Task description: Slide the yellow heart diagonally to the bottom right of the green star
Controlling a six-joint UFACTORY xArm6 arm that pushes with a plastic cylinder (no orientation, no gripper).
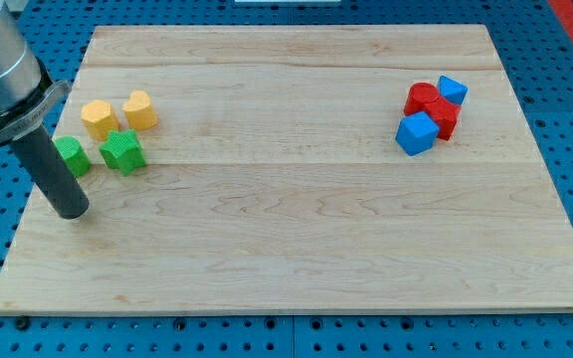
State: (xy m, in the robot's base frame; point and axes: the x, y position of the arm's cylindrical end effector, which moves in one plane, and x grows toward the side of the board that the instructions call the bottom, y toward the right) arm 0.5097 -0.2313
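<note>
The yellow heart (140,109) lies near the view's upper left on the wooden board (296,239), just up and right of the green star (122,151). A yellow hexagon-like block (98,118) sits left of the heart, above the star. A second green block (72,156) lies left of the star, partly hidden by my rod. My tip (71,211) rests on the board below and left of the green star, apart from it, and well below the yellow heart.
At the view's upper right stands a tight cluster: two blue blocks (417,132) (452,90) and two red blocks (424,98) (444,118). The board's left edge is close to my tip. A blue pegboard (565,60) surrounds the board.
</note>
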